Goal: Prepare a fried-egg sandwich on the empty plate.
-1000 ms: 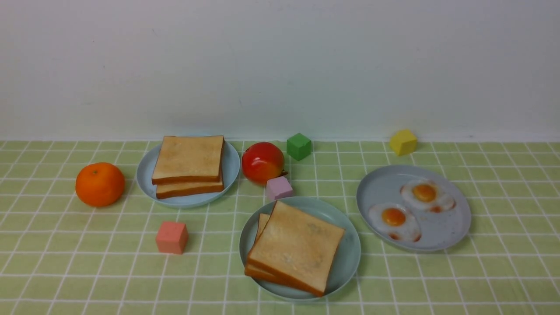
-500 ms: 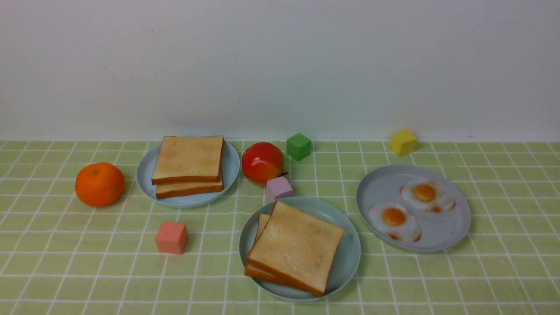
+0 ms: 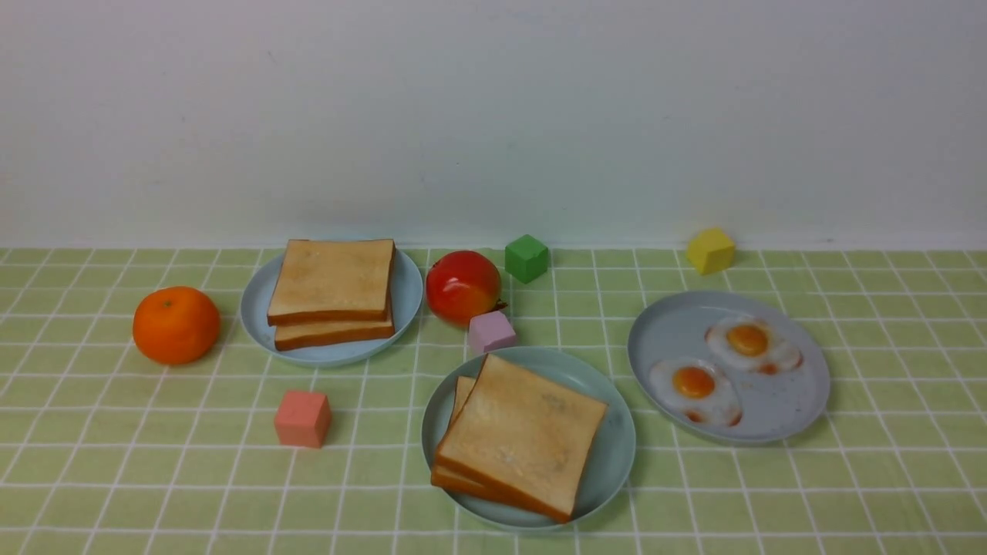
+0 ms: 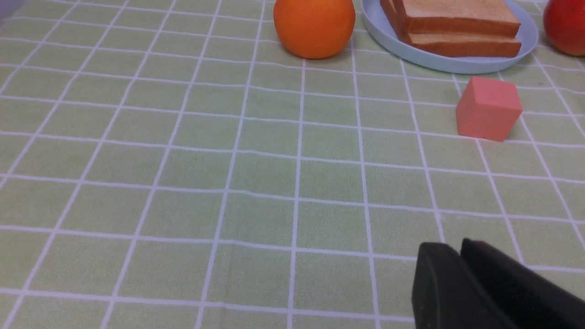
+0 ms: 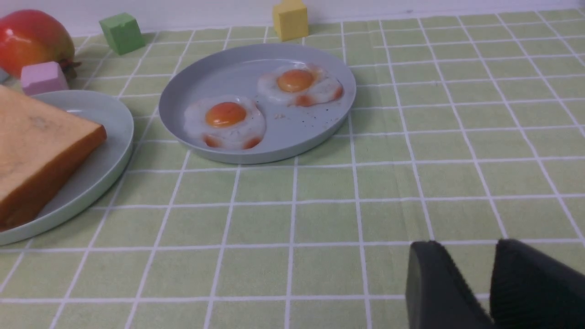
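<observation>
The checked tablecloth [image 3: 154, 462] looked like matt cloth. The plates [image 3: 617, 447] seemed smooth plastic. The toast [image 3: 520, 435] looked porous, the red fruit [image 3: 463, 285] glossy.

Front view faces the wall across the tablecloth [image 3: 116, 432]; both low wrist views skim it closely.

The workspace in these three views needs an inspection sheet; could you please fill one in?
Surface: green checked cloth, flat.
Job's things: two toast slices stacked on the green plate; egg between them not visible. Two more slices on the pale-blue plate; two fried eggs on the grey plate.
Clutter: orange, red fruit, pink, lilac, green and yellow cubes.
Grippers: left gripper nearly closed, empty; right gripper slightly parted, empty.
Cables: nothing seen.
Surroundings: plain white wall.
</observation>
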